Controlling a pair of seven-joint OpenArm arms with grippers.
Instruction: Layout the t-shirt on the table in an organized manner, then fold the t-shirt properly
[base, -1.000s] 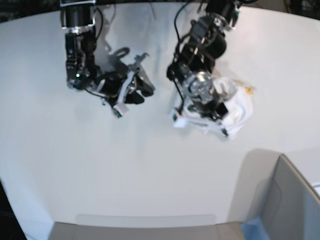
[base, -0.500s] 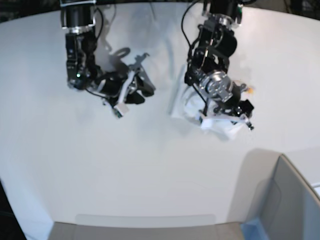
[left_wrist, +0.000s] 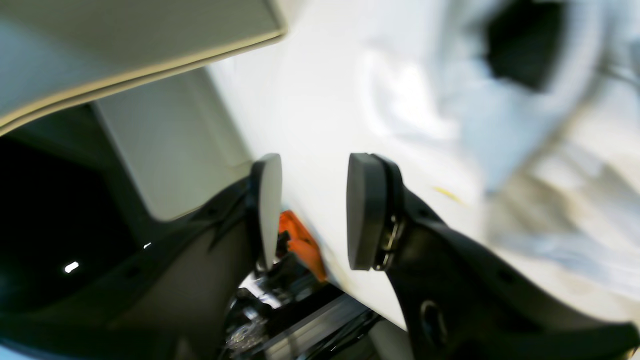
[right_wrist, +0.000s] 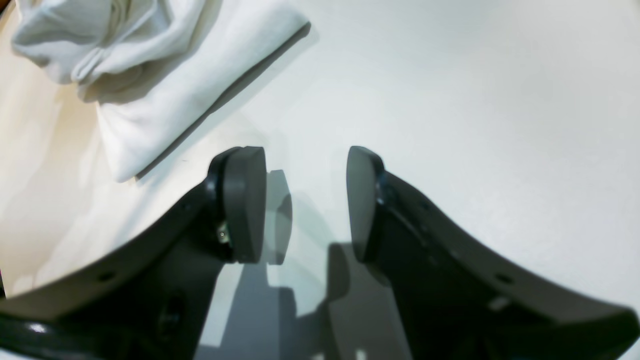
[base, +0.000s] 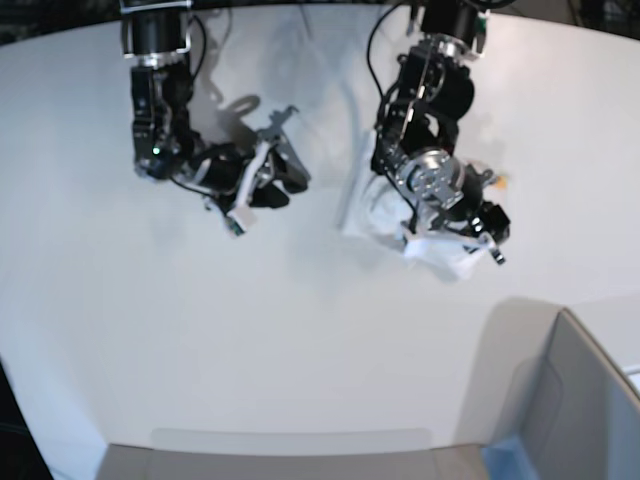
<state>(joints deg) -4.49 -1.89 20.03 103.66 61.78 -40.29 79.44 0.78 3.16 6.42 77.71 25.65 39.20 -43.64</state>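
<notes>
The white t-shirt (base: 365, 215) lies crumpled in a heap on the white table (base: 300, 330), at the back right. My left gripper (base: 482, 240) hangs over the heap's right side, its jaws open and nothing between them. In the left wrist view the left gripper (left_wrist: 312, 170) shows a bare gap, with the blurred t-shirt (left_wrist: 500, 125) off to the right. My right gripper (base: 272, 180) is to the left of the heap, apart from it. The right wrist view has the right gripper (right_wrist: 305, 165) open above bare table (right_wrist: 475, 75), with the t-shirt (right_wrist: 175, 75) at the upper left.
A grey box (base: 580, 400) with a blue edge stands at the front right corner and appears again as the box (left_wrist: 125, 40) in the left wrist view. The table's curved far edge runs behind both arms.
My left gripper opened and let go of the t-shirt, swinging right over the heap. The bunched cloth dropped onto the table. The right arm stayed still.
</notes>
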